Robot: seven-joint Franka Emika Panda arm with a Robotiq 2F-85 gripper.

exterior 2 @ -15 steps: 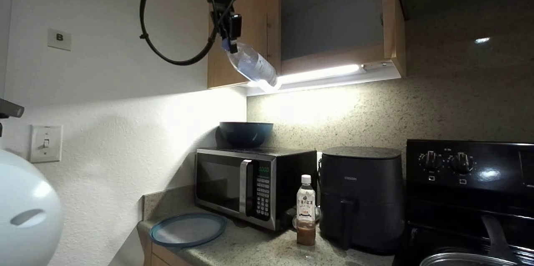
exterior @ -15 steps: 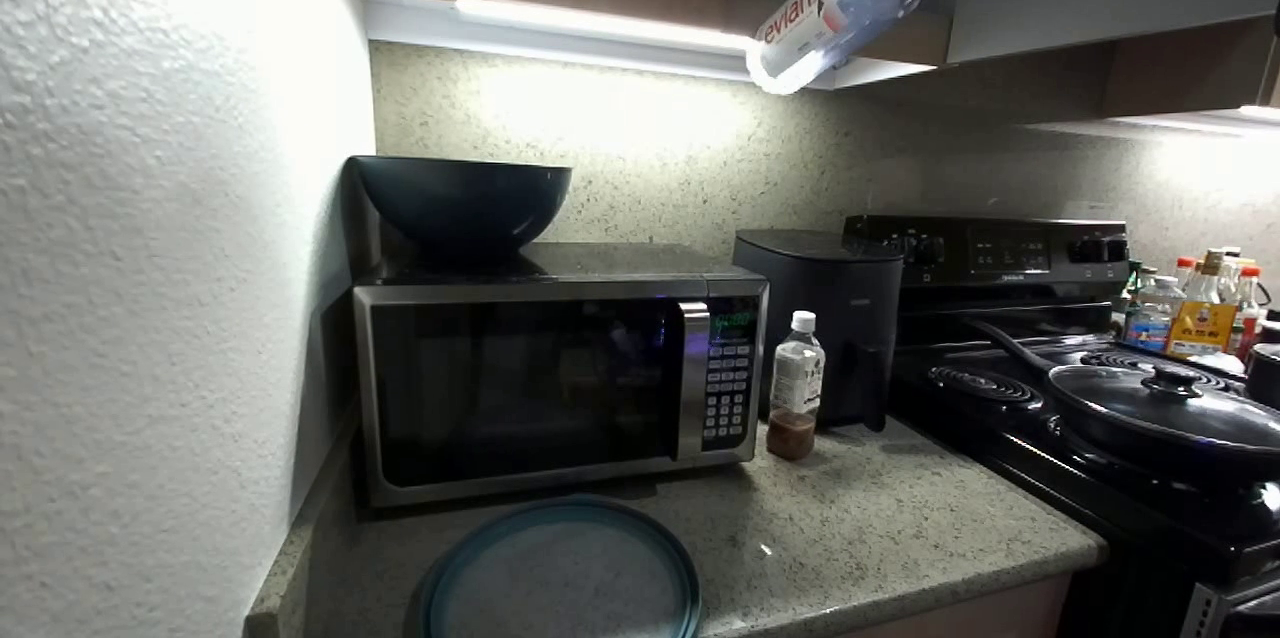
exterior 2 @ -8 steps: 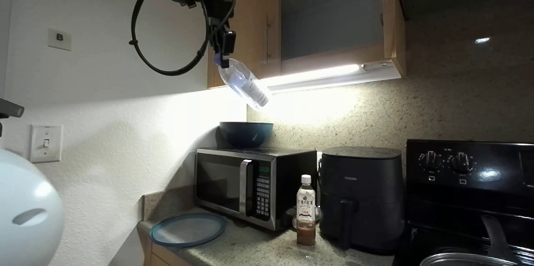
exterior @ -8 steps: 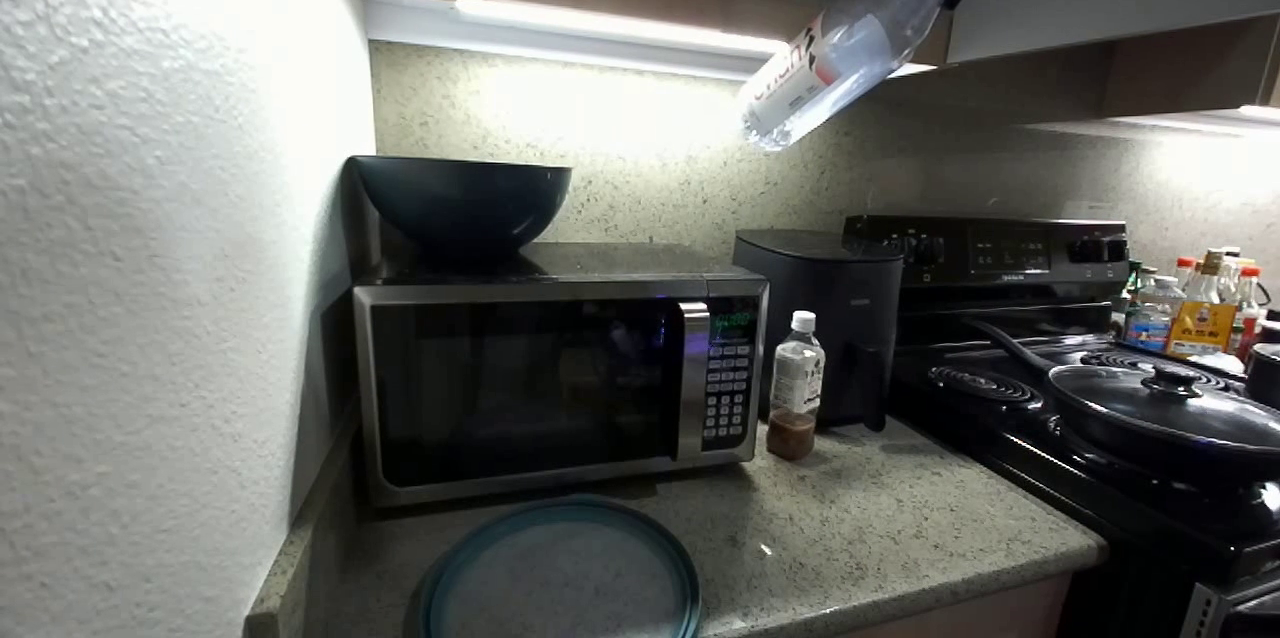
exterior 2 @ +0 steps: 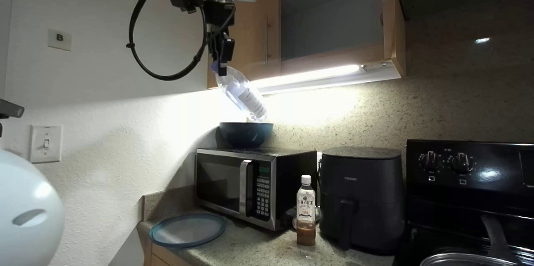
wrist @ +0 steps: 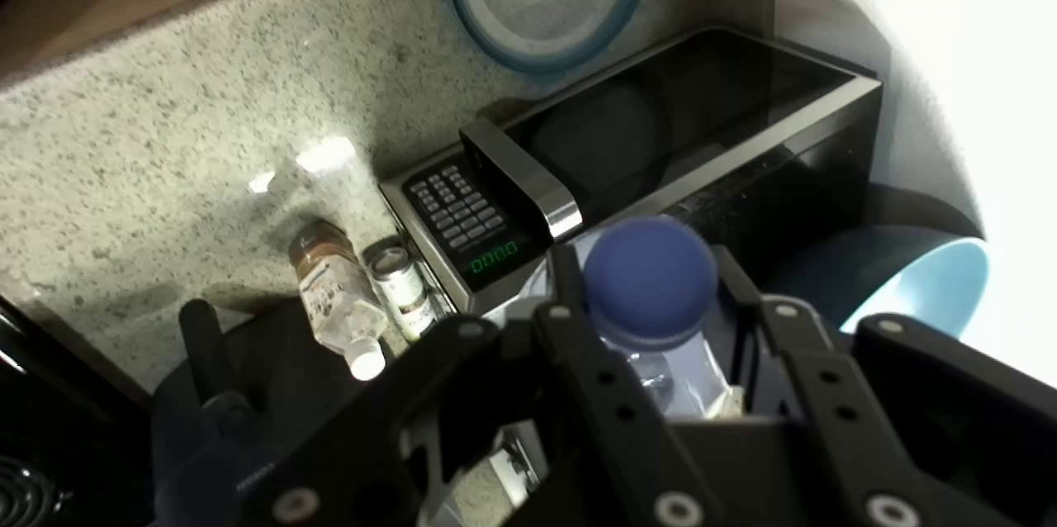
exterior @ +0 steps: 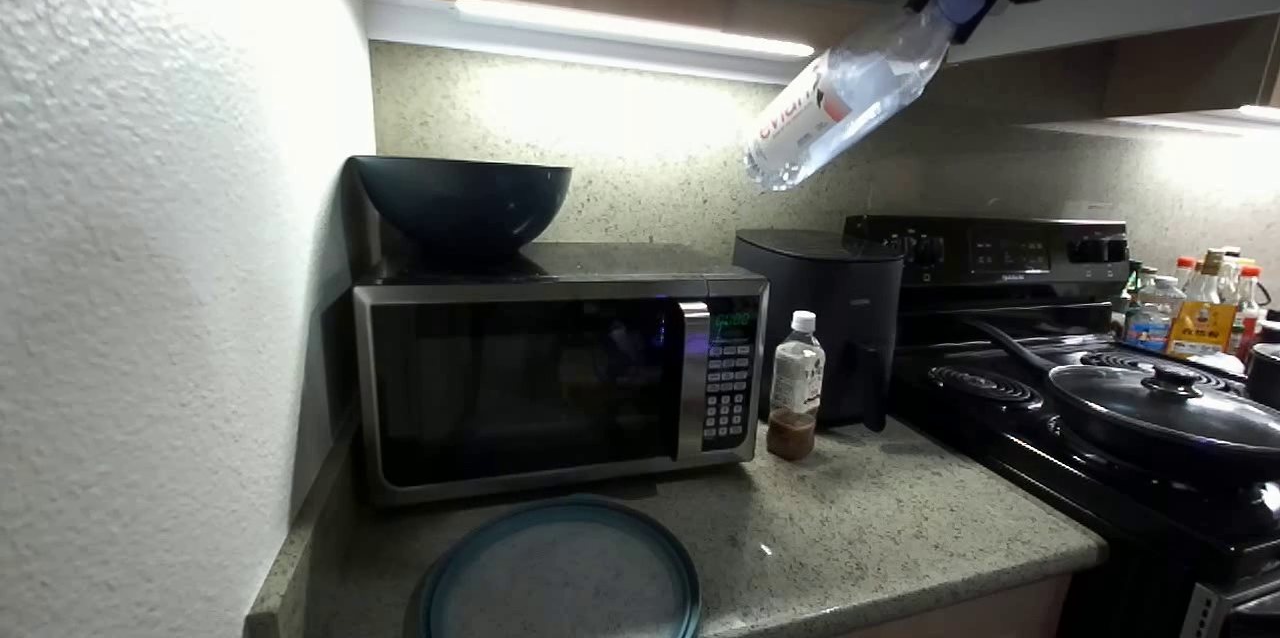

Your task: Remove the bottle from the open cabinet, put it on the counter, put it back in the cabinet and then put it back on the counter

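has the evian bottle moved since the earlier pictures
Yes: in an exterior view, the Evian bottle has moved down, its base now clearly below the light strip.

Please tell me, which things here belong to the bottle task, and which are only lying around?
For the job:
gripper
clear bottle in its grip
open cabinet
counter

Only around:
microwave
dark bowl
air fryer
bottle of brown drink
blue-rimmed disc
covered pan
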